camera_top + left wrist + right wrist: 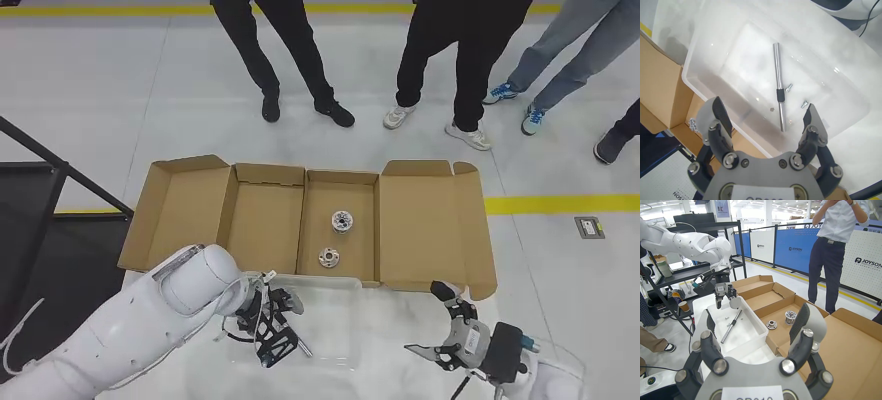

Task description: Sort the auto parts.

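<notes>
One metal rod [779,86] lies in the bin [685,79] under the wide-spread left end effector [763,103].

Industrial demo hall: blue partition panels [789,260], yellow floor line [560,204].

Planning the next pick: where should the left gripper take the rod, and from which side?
Likely mid-shaft on the long bare end, from straight above, jaws across the rod: it lies flat in the bin, and screws crowd the sleeve.
</notes>
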Robot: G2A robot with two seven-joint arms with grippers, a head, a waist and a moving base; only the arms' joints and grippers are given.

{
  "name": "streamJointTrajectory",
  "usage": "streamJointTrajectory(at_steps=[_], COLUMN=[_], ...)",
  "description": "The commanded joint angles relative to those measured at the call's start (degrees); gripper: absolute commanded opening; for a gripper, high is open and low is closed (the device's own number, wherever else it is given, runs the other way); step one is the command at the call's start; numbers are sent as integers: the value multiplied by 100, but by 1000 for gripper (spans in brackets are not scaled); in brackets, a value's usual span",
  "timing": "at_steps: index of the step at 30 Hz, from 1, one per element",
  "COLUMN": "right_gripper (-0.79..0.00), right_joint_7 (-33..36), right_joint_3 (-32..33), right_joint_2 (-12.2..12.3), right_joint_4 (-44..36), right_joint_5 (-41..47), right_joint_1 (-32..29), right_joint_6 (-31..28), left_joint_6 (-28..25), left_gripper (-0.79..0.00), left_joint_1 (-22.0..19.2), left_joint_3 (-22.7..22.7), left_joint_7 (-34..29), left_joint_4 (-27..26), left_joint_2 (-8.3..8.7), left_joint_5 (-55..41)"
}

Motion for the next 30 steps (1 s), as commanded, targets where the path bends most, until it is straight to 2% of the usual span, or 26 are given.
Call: streamJointTrajectory(at_steps=[1,5,9,12,13,15,17,20,23,25,30], right_gripper=[0,0,0,0,0,0,0,0,0,0,0], right_joint_7=[0,0,0,0,0,0,0,0,0,0,0], right_joint_3=[0,0,0,0,0,0,0,0,0,0,0], right_joint_2=[0,0,0,0,0,0,0,0,0,0,0], right_joint_4=[0,0,0,0,0,0,0,0,0,0,0], right_joint_5=[0,0,0,0,0,0,0,0,0,0,0], right_joint_1=[0,0,0,0,0,0,0,0,0,0,0], right_joint_6=[0,0,0,0,0,0,0,0,0,0,0], left_joint_6=[0,206,0,0,0,0,0,0,0,0,0], left_gripper=[0,0,0,-151,-246,-283,-366,-308,-314,-274,-286], left_joint_1=[12,131,287,244,205,100,-22,-208,-402,-526,-755], left_joint_3=[-24,-117,-65,102,177,305,437,665,919,1072,1475], left_joint_7=[0,-230,-693,-865,-865,-877,-924,-925,-886,-853,-869], left_joint_4=[-9,48,143,210,252,378,539,755,971,1101,1459], left_joint_2=[3,16,-8,-77,-103,-161,-227,-338,-447,-520,-724], left_joint_5=[11,-121,-300,-382,-405,-473,-524,-646,-728,-789,-904])
